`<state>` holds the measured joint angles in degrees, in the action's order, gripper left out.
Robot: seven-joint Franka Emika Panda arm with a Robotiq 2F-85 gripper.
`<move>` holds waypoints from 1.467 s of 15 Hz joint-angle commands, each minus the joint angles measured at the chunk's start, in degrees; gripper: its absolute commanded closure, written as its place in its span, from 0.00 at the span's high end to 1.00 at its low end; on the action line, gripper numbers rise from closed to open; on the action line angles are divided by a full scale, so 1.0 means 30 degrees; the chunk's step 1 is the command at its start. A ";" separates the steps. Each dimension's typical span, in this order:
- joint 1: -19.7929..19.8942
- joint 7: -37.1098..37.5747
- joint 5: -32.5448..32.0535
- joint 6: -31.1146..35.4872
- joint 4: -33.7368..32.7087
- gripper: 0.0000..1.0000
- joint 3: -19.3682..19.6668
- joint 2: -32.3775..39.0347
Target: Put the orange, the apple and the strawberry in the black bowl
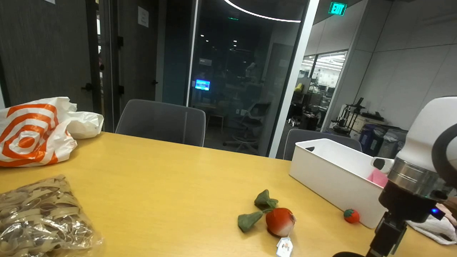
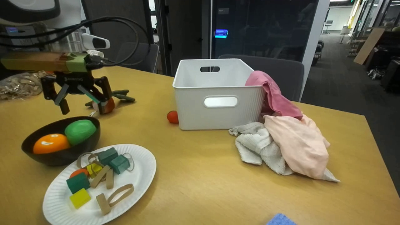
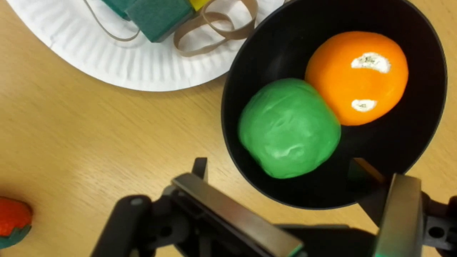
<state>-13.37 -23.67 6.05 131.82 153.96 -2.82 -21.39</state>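
Note:
The black bowl point(image 2: 62, 158) stands on the table; it fills much of the wrist view point(image 3: 278, 46), and only a sliver of its rim shows in an exterior view point(image 1: 348, 254). The orange point(image 2: 51, 143) and the green apple point(image 2: 80, 131) lie inside it, touching each other; the wrist view shows the orange point(image 3: 360, 78) and the apple point(image 3: 289, 128) from above. The strawberry point(image 2: 172, 117) lies on the table against the white bin; it also shows with its green top point(image 1: 351, 216) and at the wrist view's left edge point(image 3: 14, 217). My gripper point(image 2: 83, 109) is open and empty, above the bowl.
A white bin point(image 2: 218, 115) with a pink cloth point(image 2: 272, 93) over its side stands beside the strawberry. A paper plate point(image 2: 140, 181) with blocks and rubber bands is next to the bowl. A red-orange round fruit point(image 1: 280, 222) with dark green leaves lies behind the bowl.

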 commanded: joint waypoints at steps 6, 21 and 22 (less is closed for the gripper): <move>0.1601 0.6243 0.0774 -0.0417 -0.4419 1.00 -0.0035 0.4537; 0.3080 1.9867 -0.0033 0.3725 -0.6564 1.00 0.0509 0.9449; 0.2999 2.1020 -0.0451 0.4213 -0.6422 1.00 0.0632 0.9359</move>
<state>-3.12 30.47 6.98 140.64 134.64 -2.19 6.73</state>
